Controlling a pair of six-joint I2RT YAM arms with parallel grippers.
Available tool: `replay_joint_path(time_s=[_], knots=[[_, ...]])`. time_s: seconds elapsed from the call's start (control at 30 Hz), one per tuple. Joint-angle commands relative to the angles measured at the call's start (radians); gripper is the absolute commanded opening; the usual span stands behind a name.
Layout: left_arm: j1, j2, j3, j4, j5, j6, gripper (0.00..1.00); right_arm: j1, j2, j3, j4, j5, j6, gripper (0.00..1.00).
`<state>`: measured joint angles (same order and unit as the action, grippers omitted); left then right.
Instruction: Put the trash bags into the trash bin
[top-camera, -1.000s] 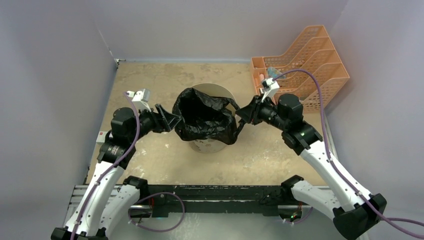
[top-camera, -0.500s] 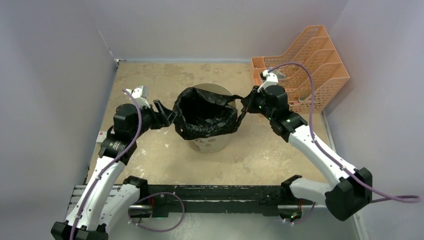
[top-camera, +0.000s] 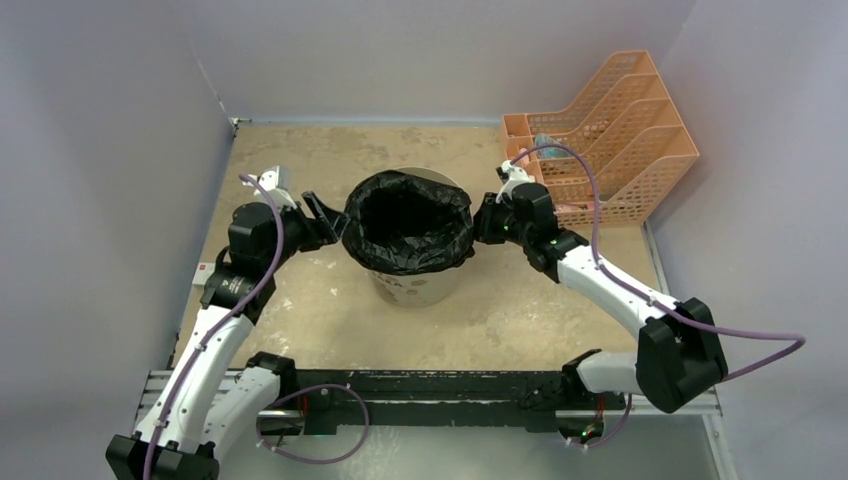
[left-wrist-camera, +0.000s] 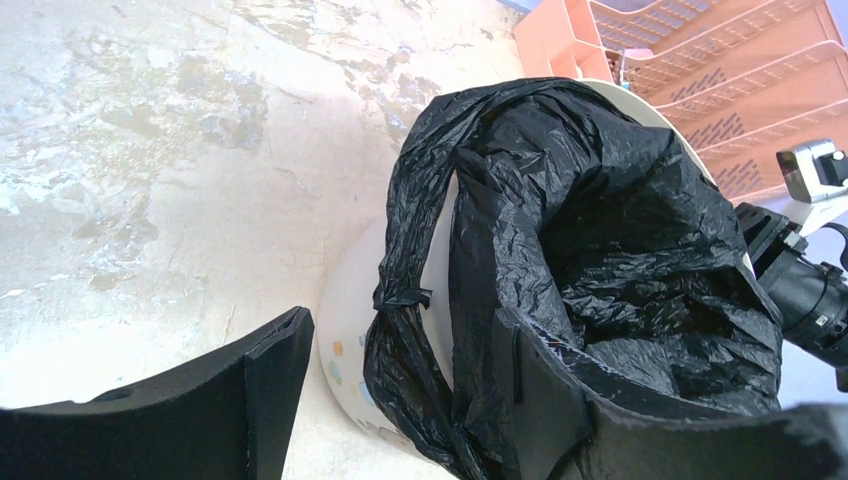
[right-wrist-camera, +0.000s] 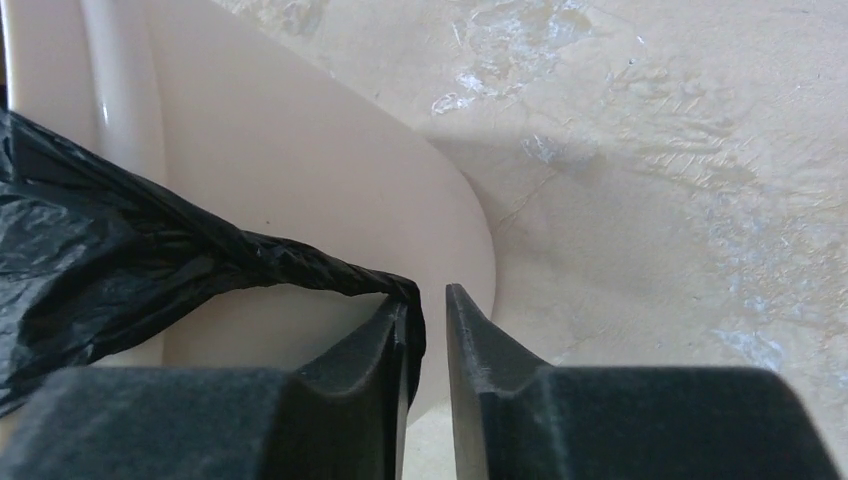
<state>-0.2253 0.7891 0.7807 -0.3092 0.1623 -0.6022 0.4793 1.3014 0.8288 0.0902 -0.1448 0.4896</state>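
**From above:** One black trash bag (top-camera: 408, 228) lines one cream trash bin (top-camera: 420, 290) at the middle of the mottled beige table (top-camera: 330, 310). The bag's mouth is spread over the rim and its film hangs partway down the outer wall. Small brown print shows on the bin's near wall, too small to read. Two arms flank the bin. The left gripper (top-camera: 328, 218) is at the bag's left edge and the right gripper (top-camera: 482, 222) at its right edge. One orange mesh desk organiser (top-camera: 610, 130) with stepped tiers stands in the far right corner, apart from the bin.

**Left wrist:** The left gripper (left-wrist-camera: 405, 340) stands with its jaws wide apart. They straddle the bin's rim and a crumpled fold of the trash bag (left-wrist-camera: 600, 230). One finger (left-wrist-camera: 270, 385) stays outside, just clear of the bin's wall (left-wrist-camera: 345, 320), and the other lies against the black film. Small coloured cartoon marks dot the wall low down, and none of the lettering can be made out. The organiser (left-wrist-camera: 700, 60) fills the upper right corner.

**Right wrist:** The right gripper (right-wrist-camera: 428, 310) has its jaws a narrow slit apart beside the bin's smooth wall (right-wrist-camera: 300, 200). A taut strand of the trash bag (right-wrist-camera: 120, 260) runs to one fingertip and curls onto that finger's inner face. Pale bin wall shows through the gap, so the film is not pinched.
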Motion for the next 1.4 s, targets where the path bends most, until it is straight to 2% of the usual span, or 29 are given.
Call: replay_joint_path(time_s=[0.0,0.13,0.2,0.27,0.37,0.5,0.67,0.77,0.83,0.9,1.13,1.37], knots=[[0.015,0.006,0.016,0.02,-0.023,0.013,0.66,0.002,-0.035,0.0,0.033,-0.004,0.007,0.26],[0.042,0.022,0.047,-0.004,-0.042,0.047,0.67,-0.003,-0.128,0.011,-0.03,0.176,0.02,0.39],[0.074,0.04,0.078,-0.012,-0.032,0.064,0.67,-0.011,-0.18,0.008,-0.029,0.196,0.025,0.49],[0.123,0.067,0.104,-0.012,0.017,0.076,0.67,-0.014,-0.212,0.011,-0.027,0.183,0.019,0.55],[0.214,0.138,0.148,-0.019,0.169,0.074,0.67,-0.018,-0.219,0.037,-0.049,0.179,0.005,0.57],[0.337,0.223,0.178,0.02,0.415,0.073,0.67,-0.023,-0.194,0.083,-0.041,0.163,-0.04,0.57],[0.354,0.309,0.195,0.025,0.562,0.102,0.67,-0.036,-0.163,0.191,-0.057,0.056,-0.085,0.57],[0.354,0.325,0.151,0.07,0.653,0.1,0.67,-0.036,-0.172,0.235,-0.058,0.024,-0.11,0.57],[0.354,0.332,0.115,0.09,0.666,0.077,0.67,-0.036,-0.18,0.25,-0.043,-0.024,-0.143,0.57],[0.354,0.332,0.074,0.113,0.679,0.06,0.67,-0.037,-0.165,0.276,-0.023,-0.135,-0.194,0.57],[0.354,0.317,-0.023,0.177,0.711,0.009,0.67,-0.032,0.045,0.465,-0.089,-0.412,-0.235,0.49],[0.354,0.297,-0.032,0.161,0.714,0.025,0.66,0.03,0.213,0.626,-0.265,-0.351,-0.326,0.47]])
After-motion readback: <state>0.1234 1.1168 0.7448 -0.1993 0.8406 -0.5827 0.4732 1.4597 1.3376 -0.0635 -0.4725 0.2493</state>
